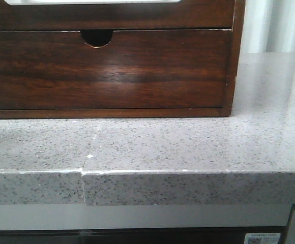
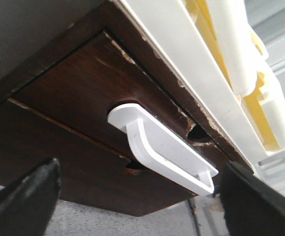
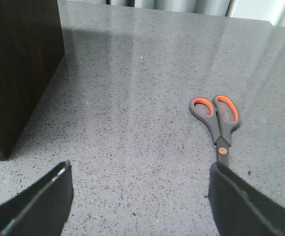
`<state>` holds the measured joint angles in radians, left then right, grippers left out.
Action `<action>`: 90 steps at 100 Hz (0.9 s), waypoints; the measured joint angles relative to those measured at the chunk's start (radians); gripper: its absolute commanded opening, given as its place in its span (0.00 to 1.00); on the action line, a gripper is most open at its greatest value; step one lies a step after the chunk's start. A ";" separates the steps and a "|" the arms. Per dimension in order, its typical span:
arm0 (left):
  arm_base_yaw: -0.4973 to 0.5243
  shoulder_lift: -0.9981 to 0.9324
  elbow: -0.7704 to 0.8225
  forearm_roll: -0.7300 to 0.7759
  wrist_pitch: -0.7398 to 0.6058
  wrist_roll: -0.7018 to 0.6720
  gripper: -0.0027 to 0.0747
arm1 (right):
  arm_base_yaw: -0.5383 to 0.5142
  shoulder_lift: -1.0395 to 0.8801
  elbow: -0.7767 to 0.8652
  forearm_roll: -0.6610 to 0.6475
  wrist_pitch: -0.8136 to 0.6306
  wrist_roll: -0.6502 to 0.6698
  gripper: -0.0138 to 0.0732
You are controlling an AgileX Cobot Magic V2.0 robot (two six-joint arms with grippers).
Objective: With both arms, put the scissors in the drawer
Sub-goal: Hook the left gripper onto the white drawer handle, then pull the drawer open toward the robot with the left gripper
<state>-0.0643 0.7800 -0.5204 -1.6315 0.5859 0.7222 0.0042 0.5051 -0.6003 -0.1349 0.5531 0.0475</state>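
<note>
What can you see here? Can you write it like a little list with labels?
Surface: grey speckled stone countertop
Cabinet: dark reddish-brown glossy wooden drawer box standing on the countertop
Drawers: both look closed
Handle: white curved plastic handle on the upper drawer front
Lower front: half-round finger notch
Scissors: grey scissors with orange-lined finger loops, lying flat on the countertop, apart from the cabinet
Left claw: open, empty, facing the white handle
Right claw: open, empty, above the countertop near the scissors
Task state: scissors not yet picked up
</note>
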 measured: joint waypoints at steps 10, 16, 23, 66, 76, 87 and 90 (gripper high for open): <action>0.000 0.078 -0.002 -0.100 0.057 0.091 0.63 | 0.000 0.000 0.000 0.000 0.000 0.000 0.75; 0.000 0.124 -0.010 -0.125 0.100 0.131 0.60 | 0.000 0.000 0.000 0.000 0.000 0.000 0.75; 0.000 0.180 -0.029 -0.136 0.145 0.163 0.57 | 0.000 0.000 0.000 0.000 0.000 0.000 0.75; -0.018 0.410 -0.174 -0.136 0.281 0.190 0.53 | 0.000 0.000 0.000 0.002 0.000 0.000 0.75; -0.042 0.443 -0.198 -0.132 0.296 0.190 0.53 | 0.000 0.000 0.000 0.003 0.000 0.000 0.75; -0.053 0.465 -0.209 -0.131 0.300 0.192 0.53 | 0.000 0.000 0.000 0.004 0.000 0.000 0.75; -0.053 0.466 -0.209 -0.131 0.300 0.192 0.53 | 0.000 0.000 0.000 0.004 0.000 0.000 0.75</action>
<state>-0.1176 1.2464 -0.7291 -1.7629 0.8863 0.9139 0.0042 0.5051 -0.6003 -0.1307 0.5531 0.0475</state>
